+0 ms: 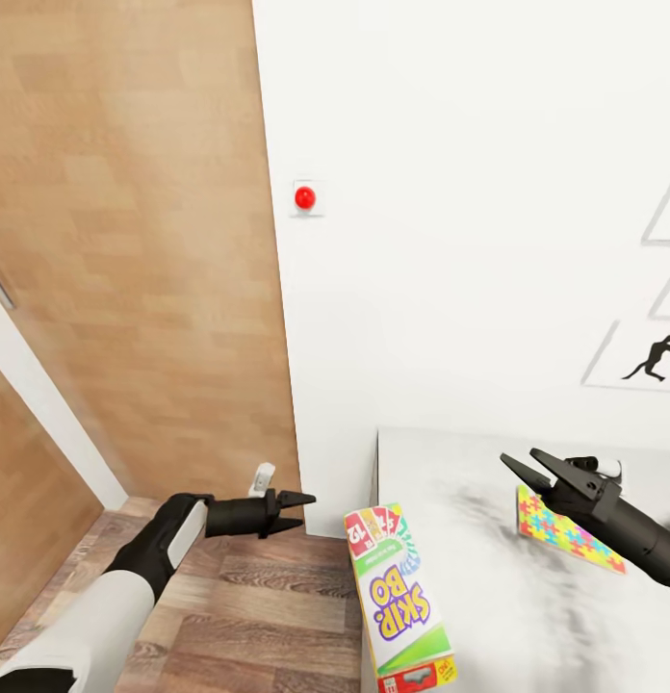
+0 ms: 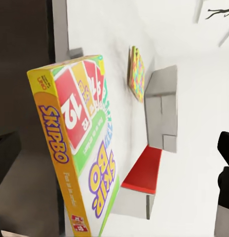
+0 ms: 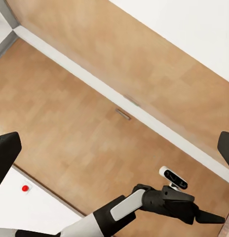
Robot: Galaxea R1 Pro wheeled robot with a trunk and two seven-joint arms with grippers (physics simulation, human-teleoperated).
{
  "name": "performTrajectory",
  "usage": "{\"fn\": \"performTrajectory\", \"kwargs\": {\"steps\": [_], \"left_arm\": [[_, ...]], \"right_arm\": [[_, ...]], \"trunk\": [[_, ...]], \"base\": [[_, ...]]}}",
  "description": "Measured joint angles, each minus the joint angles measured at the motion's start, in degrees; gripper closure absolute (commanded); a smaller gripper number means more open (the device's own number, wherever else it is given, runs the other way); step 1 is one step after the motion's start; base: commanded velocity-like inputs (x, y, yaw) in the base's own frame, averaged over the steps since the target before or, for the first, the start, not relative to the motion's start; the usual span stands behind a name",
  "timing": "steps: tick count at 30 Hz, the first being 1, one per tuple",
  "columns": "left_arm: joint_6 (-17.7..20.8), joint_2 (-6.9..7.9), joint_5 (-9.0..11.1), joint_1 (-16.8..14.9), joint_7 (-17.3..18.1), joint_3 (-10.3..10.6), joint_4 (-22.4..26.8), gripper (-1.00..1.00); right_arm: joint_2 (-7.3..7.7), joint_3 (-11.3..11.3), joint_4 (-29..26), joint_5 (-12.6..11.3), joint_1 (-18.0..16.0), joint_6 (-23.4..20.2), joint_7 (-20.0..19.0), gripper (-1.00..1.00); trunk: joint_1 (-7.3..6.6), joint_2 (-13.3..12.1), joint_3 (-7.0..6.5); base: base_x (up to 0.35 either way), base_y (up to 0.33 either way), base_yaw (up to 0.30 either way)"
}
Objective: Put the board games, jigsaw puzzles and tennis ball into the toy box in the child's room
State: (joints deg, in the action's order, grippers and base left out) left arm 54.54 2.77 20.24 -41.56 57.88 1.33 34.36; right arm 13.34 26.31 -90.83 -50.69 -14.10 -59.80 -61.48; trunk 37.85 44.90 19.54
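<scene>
The Skip-Bo board game (image 1: 400, 599) lies flat on the table (image 1: 489, 616), overhanging its left edge; it looms large in the left wrist view (image 2: 80, 143). My left gripper (image 1: 302, 512) hangs open and empty over the floor just left of it, its fingers (image 2: 226, 168) at the view's sides. A jigsaw puzzle (image 1: 564, 531) lies further right on the table, also seen at the far end (image 2: 136, 74). My right gripper (image 1: 528, 464) hovers open above it. The grey toy box (image 2: 162, 106) stands past the puzzle, with something red at it.
A wooden door (image 1: 133, 241) fills the left side, with a red wall button (image 1: 304, 198) beside it on the white wall. Wood-plank floor (image 1: 248, 616) lies under my left arm. A black silhouette print (image 1: 657, 358) hangs above the table's right part.
</scene>
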Motion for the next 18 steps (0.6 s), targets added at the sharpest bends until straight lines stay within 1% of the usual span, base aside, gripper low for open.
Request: {"fn": "performTrajectory", "kwargs": {"steps": [18], "left_arm": [[-0.1,-0.18,0.0,0.0,0.0,-0.1,-0.5,-1.00]], "right_arm": [[-0.24,-0.1,0.0,0.1,0.0,0.0,0.8,-1.00]], "trunk": [[3.96,7.2,3.24]], "base": [[0.000,0.000,0.000]]}}
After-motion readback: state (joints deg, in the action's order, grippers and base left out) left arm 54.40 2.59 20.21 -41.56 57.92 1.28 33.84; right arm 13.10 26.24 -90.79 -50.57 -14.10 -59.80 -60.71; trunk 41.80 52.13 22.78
